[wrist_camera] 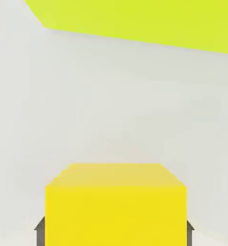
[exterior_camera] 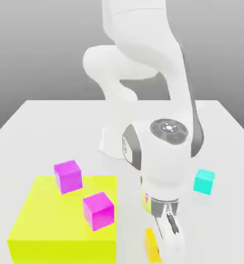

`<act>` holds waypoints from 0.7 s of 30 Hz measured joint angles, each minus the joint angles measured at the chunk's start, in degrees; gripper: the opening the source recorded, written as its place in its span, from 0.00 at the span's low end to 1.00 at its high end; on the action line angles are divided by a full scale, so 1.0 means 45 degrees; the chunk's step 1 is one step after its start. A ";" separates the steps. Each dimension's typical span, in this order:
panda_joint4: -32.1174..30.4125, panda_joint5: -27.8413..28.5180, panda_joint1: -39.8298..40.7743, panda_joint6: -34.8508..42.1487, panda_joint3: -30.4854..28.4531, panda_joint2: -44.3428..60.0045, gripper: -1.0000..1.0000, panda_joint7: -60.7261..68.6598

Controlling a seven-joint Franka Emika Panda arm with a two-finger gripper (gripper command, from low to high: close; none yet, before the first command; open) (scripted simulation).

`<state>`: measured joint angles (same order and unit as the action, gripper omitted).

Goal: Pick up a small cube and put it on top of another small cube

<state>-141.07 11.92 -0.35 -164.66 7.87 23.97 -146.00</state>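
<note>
Grey walls back a pale white tabletop (exterior_camera: 36, 124); from the exterior view's left sit a big lime-yellow block (exterior_camera: 47, 216) bearing two magenta cubes (exterior_camera: 68, 176), then the white arm's gripper (exterior_camera: 162, 242) low beside the small yellow-orange cube (exterior_camera: 152, 245), then a cyan cube (exterior_camera: 204, 181). Up close, the hand view shows dark fingertips (wrist_camera: 39, 230) pressed against both sides of that cube (wrist_camera: 116, 206), closed on it, with the block's edge (wrist_camera: 145, 19) beyond.

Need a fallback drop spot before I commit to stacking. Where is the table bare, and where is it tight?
Bare: the white table behind the lime-yellow block, and the strip between the cyan cube and the exterior view's right edge. Tight: the near middle, where the claw closes on the yellow-orange cube beside the block carrying two magenta cubes.
</note>
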 joint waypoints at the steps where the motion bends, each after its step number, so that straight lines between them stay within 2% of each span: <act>1: -0.0028 -0.0047 0.0036 0.0102 0.0049 -0.0129 0.00 0.0031; 6: -0.0395 -0.1076 0.0541 0.1635 0.0760 -0.2085 0.00 0.0828; 10: -0.0424 -0.2493 0.1477 0.2540 0.1113 -0.3533 0.00 0.3182; 15: -0.0824 -0.3885 0.2602 0.3837 0.0628 -0.5554 0.00 0.6522; 21: -0.1892 -0.4002 0.3363 0.5640 -0.0674 -0.8272 0.00 0.9856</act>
<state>-149.58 -6.08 14.78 -139.28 4.84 -13.25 -101.65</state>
